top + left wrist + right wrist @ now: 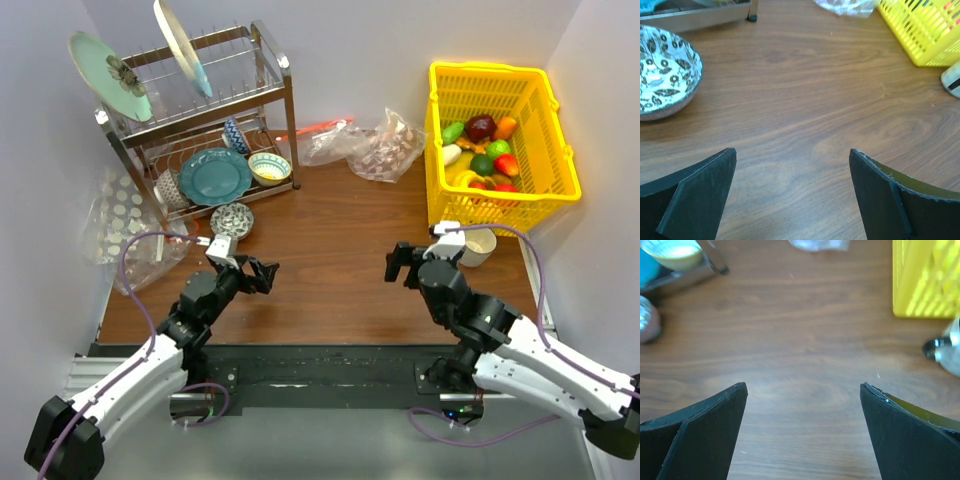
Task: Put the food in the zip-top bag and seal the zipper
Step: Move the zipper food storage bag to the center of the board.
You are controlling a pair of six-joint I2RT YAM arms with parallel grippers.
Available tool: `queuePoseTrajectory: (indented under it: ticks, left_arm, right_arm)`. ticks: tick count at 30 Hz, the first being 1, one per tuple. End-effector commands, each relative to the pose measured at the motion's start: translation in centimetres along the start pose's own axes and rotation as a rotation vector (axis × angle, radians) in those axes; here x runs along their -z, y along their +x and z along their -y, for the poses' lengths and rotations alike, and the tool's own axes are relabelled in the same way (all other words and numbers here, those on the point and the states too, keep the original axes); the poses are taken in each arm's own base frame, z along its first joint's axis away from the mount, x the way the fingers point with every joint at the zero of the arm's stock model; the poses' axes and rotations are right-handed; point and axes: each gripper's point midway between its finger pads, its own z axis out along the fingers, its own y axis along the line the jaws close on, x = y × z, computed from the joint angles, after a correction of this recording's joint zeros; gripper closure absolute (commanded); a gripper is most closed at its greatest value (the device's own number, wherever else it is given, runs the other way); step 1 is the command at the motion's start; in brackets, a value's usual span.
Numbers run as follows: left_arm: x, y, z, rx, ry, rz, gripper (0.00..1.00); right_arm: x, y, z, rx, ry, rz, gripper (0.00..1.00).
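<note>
The food lies in a yellow basket (437,150) at the back right: a dark-red piece (481,127), a red apple (507,165), green pieces (497,148) and a yellow banana (465,178). The zip-top bag (330,145) lies crumpled and empty on the table left of the basket, its red-orange zipper (320,127) along the far edge. My left gripper (262,275) is open and empty over bare table; it shows in the left wrist view (792,150). My right gripper (398,265) is open and empty as well, as the right wrist view (803,385) shows.
A pinkish clear bag (385,145) lies between the zip-top bag and the basket. A dish rack (285,110) with plates and bowls stands at the back left, with a patterned bowl (232,218) in front. A white-dotted bag (120,215) lies far left. A white cup (478,247) stands by the basket.
</note>
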Motion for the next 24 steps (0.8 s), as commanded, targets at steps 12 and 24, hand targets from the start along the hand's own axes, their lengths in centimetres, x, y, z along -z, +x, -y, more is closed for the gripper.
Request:
queuePoseTrajectory:
  ticks: [12, 24]
  left_arm:
    - [-6.3, -6.4, 2.7, 0.068, -0.028, 0.005, 0.02]
    - [-24.2, -12.0, 5.5, 0.005, -0.102, -0.097, 0.04]
  right_arm:
    - [0.7, -10.1, -5.6, 0.033, -0.036, 0.029, 0.01]
    - [2.8, -8.9, -3.5, -0.007, -0.062, 0.011, 0.01]
